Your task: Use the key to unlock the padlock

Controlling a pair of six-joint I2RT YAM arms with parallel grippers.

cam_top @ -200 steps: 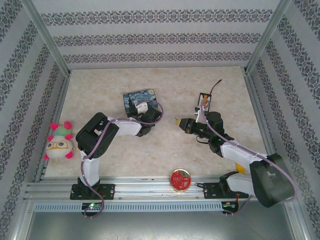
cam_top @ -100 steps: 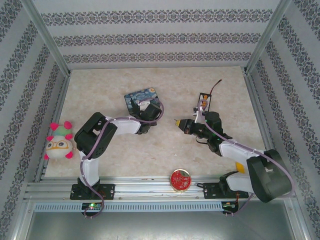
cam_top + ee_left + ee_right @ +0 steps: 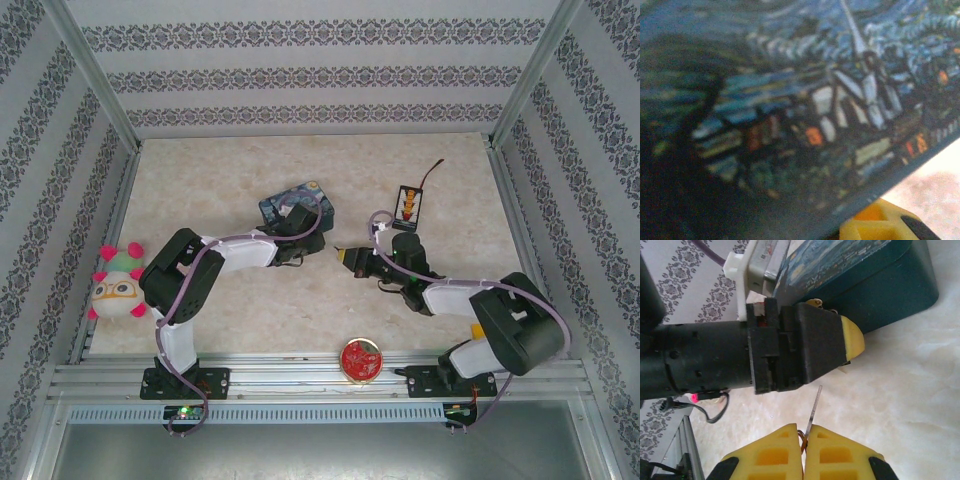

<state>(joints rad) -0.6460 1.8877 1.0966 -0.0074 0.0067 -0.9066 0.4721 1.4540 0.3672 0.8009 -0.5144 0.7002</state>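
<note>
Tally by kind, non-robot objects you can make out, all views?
Painted tin: 1
Plush toy: 1
Red round disc: 1
Black box with orange marks: 1
Key in right end effector: 1
Yellow object by right arm: 1
Total: 6

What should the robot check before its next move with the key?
1. Right tool pinching the key: ok, shut on it.
2. Key pointing toward the starry-night tin: ok.
3. Left tool holding the tin steady: cannot tell.
4. Padlock's keyhole facing the key: cannot tell.
5. Plush toy away from both tools: ok.
</note>
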